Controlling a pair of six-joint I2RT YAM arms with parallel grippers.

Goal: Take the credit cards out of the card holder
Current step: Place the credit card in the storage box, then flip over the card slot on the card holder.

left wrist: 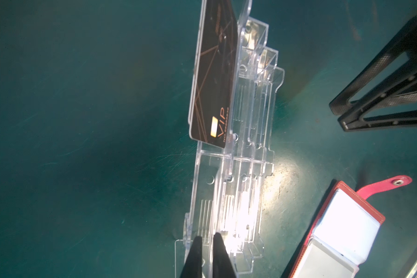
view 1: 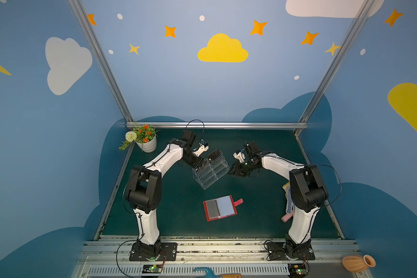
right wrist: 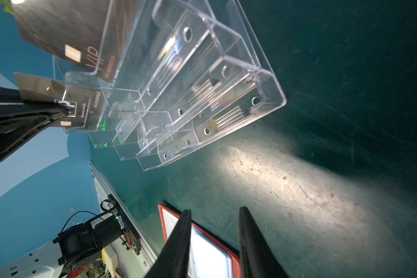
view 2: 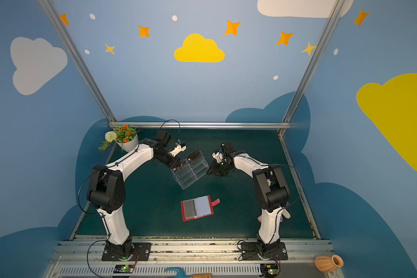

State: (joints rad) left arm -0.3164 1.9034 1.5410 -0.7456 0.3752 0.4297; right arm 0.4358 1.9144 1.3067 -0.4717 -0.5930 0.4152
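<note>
The card holder [view 1: 219,208] [view 2: 197,208] lies open on the green mat, a red booklet with its pink tab to the right and grey sleeve pages up. One dark credit card [left wrist: 214,84] [right wrist: 65,31] with VIP lettering stands in the top tier of a clear acrylic stand [view 1: 210,173]. A second dark card [right wrist: 65,103] sits in the neighbouring slot, right at my left gripper's fingers [right wrist: 41,113]. My left gripper [left wrist: 208,237] [view 1: 201,165] shows a narrow gap between its tips. My right gripper [right wrist: 214,211] [view 1: 234,171] hangs open and empty right of the stand.
A white flower pot [view 1: 146,142] stands at the back left corner. A dotted glove and a pink object [view 1: 288,209] lie behind the right arm near the mat's right edge. A clay vase [view 1: 358,263] sits off the mat at the front right.
</note>
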